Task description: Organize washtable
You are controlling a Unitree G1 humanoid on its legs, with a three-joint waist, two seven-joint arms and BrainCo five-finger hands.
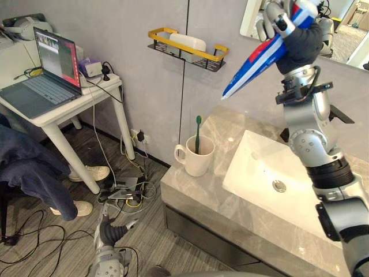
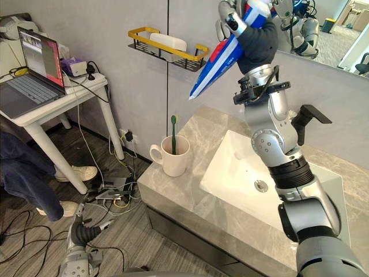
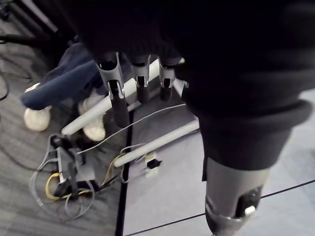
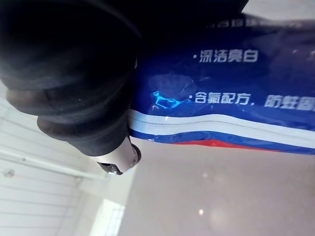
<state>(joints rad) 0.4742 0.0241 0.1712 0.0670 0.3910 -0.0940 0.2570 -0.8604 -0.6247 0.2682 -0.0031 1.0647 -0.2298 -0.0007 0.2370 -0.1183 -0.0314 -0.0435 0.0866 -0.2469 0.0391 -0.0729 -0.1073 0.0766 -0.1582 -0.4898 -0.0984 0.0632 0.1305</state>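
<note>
**Toothpaste tube.** Blue, white and red. It is clamped in my right hand, with my fingers curled round its upper end. Its lower end slants down and to the left, free in the air.

**Right arm.** Raised nearly upright, it puts the hand close before the mirror and well above the table.

**Surroundings.**
- Far below my fingers lies the white basin.
- Below and left of the tube's lower end, a white mug stands near the table's left edge, with a green toothbrush upright in it.
- Left of that end, somewhat higher, a yellow-rimmed wall shelf carries a white object.
- Open air separates tube, mug and shelf, and a strip of marble runs between mug and basin.

**Left hand.** It hangs low beside the table, above the floor, with fingers loosely straight and holding nothing.
</note>
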